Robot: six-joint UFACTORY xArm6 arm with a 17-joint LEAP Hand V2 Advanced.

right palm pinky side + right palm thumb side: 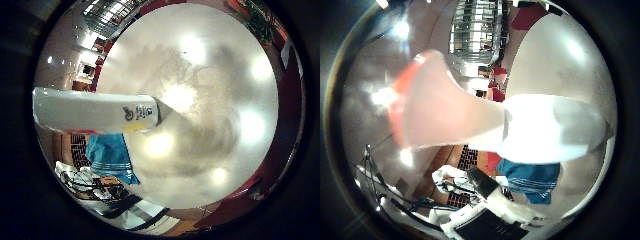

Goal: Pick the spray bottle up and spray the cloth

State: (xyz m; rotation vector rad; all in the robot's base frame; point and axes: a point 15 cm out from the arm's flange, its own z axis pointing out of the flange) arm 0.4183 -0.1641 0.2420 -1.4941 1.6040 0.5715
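A spray bottle stands upright in front of my palm and fills much of both views. Its white body (90, 111) carries a small printed label, and its reddish spray head (427, 100) shows in the thumb side view. A blue cloth (111, 157) with pale stripes lies on the round glossy white table (220, 90), near the table's edge and beyond the bottle. A white and black finger (492, 195) of my right hand reaches in under the bottle's body. The rest of the hand is hidden.
The table has a dark red rim (290, 130). A heap of white and black gear (82, 180) sits past the table's edge beside the cloth. Room furniture and a window (475, 30) show far behind.
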